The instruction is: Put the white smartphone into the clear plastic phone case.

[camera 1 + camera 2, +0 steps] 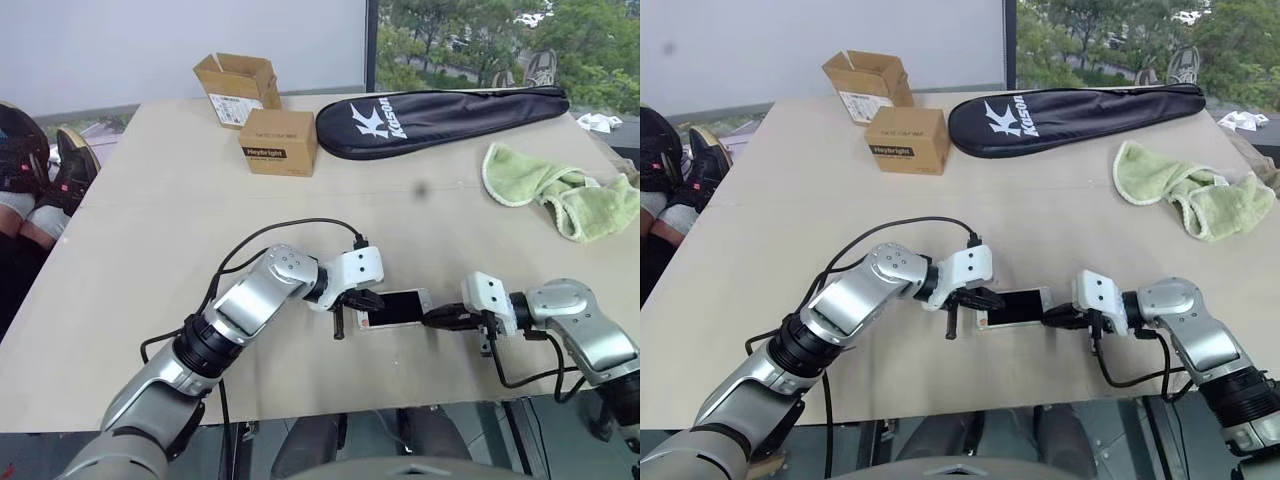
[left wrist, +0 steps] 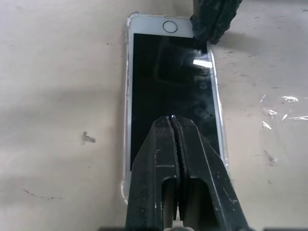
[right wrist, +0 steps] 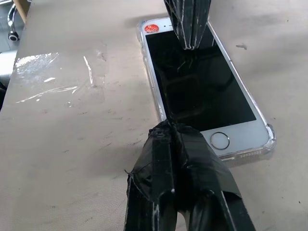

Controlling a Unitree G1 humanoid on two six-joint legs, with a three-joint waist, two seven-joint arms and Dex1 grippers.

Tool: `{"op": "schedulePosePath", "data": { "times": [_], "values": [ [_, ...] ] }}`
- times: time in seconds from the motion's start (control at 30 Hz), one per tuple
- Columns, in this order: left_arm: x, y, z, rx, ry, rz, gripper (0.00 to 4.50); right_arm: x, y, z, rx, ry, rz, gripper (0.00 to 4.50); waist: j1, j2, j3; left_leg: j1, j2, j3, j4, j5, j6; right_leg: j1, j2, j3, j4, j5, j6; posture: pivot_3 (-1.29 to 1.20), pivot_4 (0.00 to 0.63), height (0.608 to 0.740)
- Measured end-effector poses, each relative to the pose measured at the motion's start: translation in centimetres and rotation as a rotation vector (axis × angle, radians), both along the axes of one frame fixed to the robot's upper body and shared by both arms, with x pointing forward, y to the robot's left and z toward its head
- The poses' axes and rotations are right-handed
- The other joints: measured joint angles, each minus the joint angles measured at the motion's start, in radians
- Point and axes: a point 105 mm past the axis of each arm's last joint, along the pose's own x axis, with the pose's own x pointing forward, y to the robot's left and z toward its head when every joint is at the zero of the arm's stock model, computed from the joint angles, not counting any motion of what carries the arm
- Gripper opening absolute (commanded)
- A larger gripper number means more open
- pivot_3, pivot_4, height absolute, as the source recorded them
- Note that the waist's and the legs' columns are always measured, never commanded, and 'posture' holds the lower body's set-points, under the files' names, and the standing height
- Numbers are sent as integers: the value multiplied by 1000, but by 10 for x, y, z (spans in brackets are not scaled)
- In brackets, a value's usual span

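Observation:
The white smartphone [image 1: 396, 308] lies flat, screen up, near the table's front edge. It sits inside the clear plastic phone case [image 2: 126, 96], whose see-through rim [image 3: 270, 140] wraps its corners and sides. My left gripper [image 1: 368, 298] is shut, and its tips [image 2: 173, 120] rest on the dark screen at the end away from the home button. My right gripper [image 1: 432, 318] is also shut, its taped tips [image 3: 168, 126] at the phone's edge beside the home button. Neither gripper holds anything.
Two cardboard boxes [image 1: 278, 142] stand at the back left of the table [image 1: 180, 250], beside a black racket bag [image 1: 440, 118]. A green towel [image 1: 565, 190] lies at the right. A person's shoes [image 1: 70, 165] show past the left edge. Shiny tape [image 3: 53, 77] sticks beside the phone.

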Motion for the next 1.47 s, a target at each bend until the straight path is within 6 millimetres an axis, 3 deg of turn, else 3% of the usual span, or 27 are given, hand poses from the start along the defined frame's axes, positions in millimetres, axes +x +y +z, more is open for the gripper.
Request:
{"op": "schedulePosePath", "data": {
  "times": [0.37,0.5,0.6,0.7,0.73,0.83,0.87,0.97,1.07,1.17,1.47],
  "values": [
    [0,0,0,-6,-1,1,0,1,1,3,-49,1,-6,22,2,-3,-2,0,0,0,1,0,0,0,0,0,0,1,0,0,150,740],
    [9,3,16,-84,-44,24,0,-3,-5,6,17,70,-54,22,5,-1,1,-3,0,0,1,1,-1,-3,-1,-1,0,1,0,0,150,740],
    [25,16,33,-175,-141,99,0,1,-18,15,61,87,-129,960,5,0,1,-9,0,0,0,3,-5,-9,-5,0,0,1,0,0,150,740],
    [37,41,41,-260,-161,209,0,6,-28,37,152,58,-193,2377,1,0,1,-18,0,0,0,3,-5,-20,-5,0,3,2,-1,0,150,740],
    [39,50,42,-285,-159,242,0,7,-31,44,181,48,-213,3082,0,0,1,-20,0,0,0,3,-6,-23,-5,0,5,2,-1,0,150,740],
    [37,79,41,-323,-138,322,0,14,-37,59,270,30,-276,4291,1,0,1,-22,0,1,0,3,-6,-26,-6,1,5,2,-2,0,150,740],
    [36,85,39,-323,-129,336,0,14,-39,61,280,27,-284,4410,2,0,2,-22,0,1,-1,3,-6,-26,-6,1,5,2,-2,0,150,740],
    [28,99,30,-333,-98,371,0,15,-45,65,309,17,-304,4410,6,0,2,-22,-1,2,0,3,-5,-25,-6,1,4,2,-1,0,150,740],
    [14,106,17,-337,-54,390,0,13,-61,52,287,2,-339,4410,10,0,2,-22,-1,1,0,3,-5,-25,-6,0,5,2,-1,0,150,740],
    [9,103,23,-371,-66,372,0,11,-70,42,254,-18,-341,4410,5,1,2,-21,-1,2,0,3,-5,-25,-7,1,7,2,-2,0,150,740],
    [7,102,26,-401,-117,363,0,8,-79,36,231,-88,-314,4410,0,1,2,-18,0,4,0,3,-6,-24,-6,2,9,2,-2,0,150,740]
  ]
}}
